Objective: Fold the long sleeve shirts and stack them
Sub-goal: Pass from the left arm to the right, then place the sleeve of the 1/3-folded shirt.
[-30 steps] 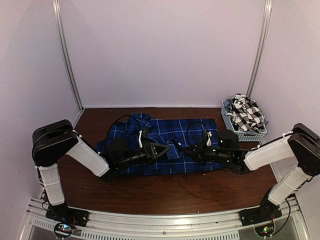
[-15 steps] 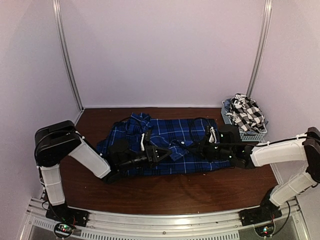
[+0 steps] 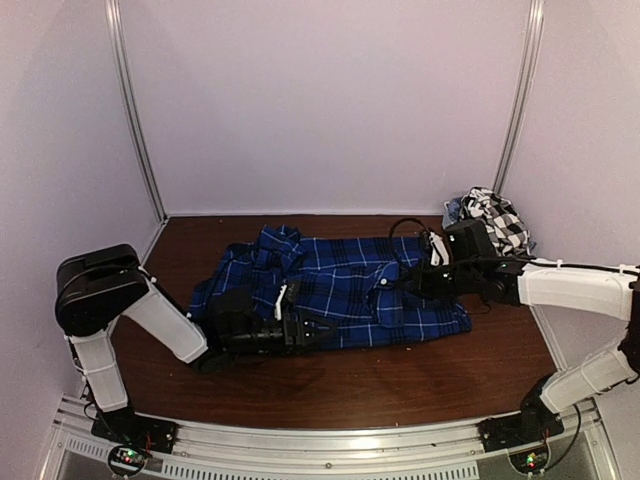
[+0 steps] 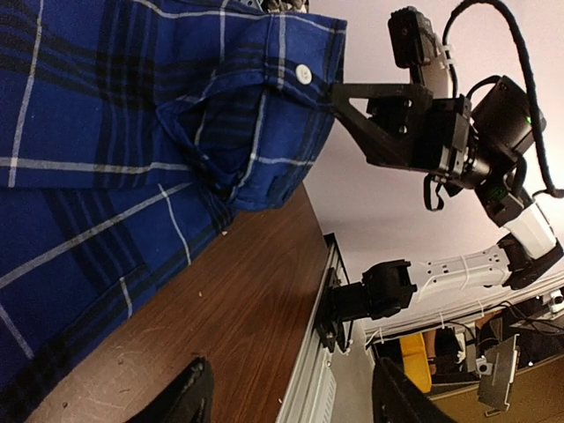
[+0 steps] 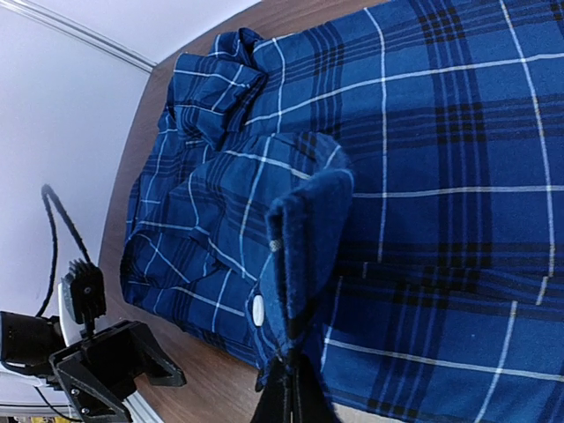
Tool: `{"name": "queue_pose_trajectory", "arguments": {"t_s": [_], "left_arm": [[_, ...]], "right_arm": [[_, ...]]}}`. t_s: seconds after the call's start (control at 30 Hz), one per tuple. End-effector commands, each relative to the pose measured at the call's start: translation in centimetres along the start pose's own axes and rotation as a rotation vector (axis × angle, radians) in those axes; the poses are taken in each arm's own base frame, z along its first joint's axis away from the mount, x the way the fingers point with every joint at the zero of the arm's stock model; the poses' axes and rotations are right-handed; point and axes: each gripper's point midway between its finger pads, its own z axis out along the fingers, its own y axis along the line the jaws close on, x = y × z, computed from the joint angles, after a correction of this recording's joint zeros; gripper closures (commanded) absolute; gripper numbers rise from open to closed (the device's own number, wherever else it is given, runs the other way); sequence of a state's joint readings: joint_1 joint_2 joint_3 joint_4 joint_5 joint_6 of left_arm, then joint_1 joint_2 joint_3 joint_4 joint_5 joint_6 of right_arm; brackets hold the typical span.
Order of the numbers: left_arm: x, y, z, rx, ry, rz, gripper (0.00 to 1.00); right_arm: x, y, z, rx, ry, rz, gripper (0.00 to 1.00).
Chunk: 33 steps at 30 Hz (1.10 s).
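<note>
On the table point(image 3: 400, 385), we are pinching the blue plaid shirt's point(image 3: 330, 268) cuff point(image 5: 304, 238) in our right jaws, holding it raised for folding the sleeve across; our left jaws are hovering open at its near edge.

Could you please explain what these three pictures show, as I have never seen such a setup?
A left arm and a right arm, both robotic, are bolted to a brown table. One picture looks down from above; the other two come from cameras on the wrists. A blue plaid shirt lies spread on the table, and a black-and-white check shirt sits heaped at the far right. The right hand is pinched shut on the blue shirt's cuff. The left hand is open, holding nothing.
</note>
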<state>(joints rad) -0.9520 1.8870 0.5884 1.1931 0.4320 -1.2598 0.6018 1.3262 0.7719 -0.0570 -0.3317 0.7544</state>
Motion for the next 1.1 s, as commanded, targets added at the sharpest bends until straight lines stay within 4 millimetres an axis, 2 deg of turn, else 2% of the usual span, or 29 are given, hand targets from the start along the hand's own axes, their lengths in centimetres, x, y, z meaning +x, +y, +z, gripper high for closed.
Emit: {"name": "queue_pose_trajectory", "arguments": {"t_s": [0.0, 0.13, 0.2, 0.23, 0.37, 0.53, 0.7, 1.07], "left_arm": [[-0.1, -2.2, -1.4, -0.025, 0.016, 0.146, 0.37], [-2.1, -2.0, -2.5, -0.215, -0.013, 0.267, 0.36], [-3.3, -0.7, -3.8, -0.387, -0.015, 0.334, 0.36], [-4.7, -1.4, -4.1, -0.432, -0.055, 0.366, 0.35], [-7.7, -0.5, -7.7, -0.728, -0.081, 0.505, 0.30], [-10.0, 0.0, -11.4, -0.893, -0.129, 0.560, 0.22], [-10.8, 2.0, -13.5, -0.980, -0.127, 0.545, 0.21], [-9.0, 7.1, -13.0, -1.088, 0.011, 0.591, 0.21]], "right_arm": [[-0.3, -3.1, -1.8, 0.143, 0.059, -0.119, 1.00], [-0.2, -5.0, -2.6, 0.183, 0.095, -0.137, 1.00], [-0.2, -5.7, -2.9, 0.195, 0.111, -0.143, 1.00], [-0.2, -5.9, -3.0, 0.201, 0.119, -0.146, 1.00], [-0.2, -6.7, -3.7, 0.220, 0.143, -0.154, 1.00], [-0.5, -8.2, -4.4, 0.260, 0.169, -0.155, 1.00], [-0.6, -10.0, -4.9, 0.315, 0.190, -0.153, 1.00], [-1.4, -14.0, -3.0, 0.382, 0.226, -0.125, 1.00]]}}
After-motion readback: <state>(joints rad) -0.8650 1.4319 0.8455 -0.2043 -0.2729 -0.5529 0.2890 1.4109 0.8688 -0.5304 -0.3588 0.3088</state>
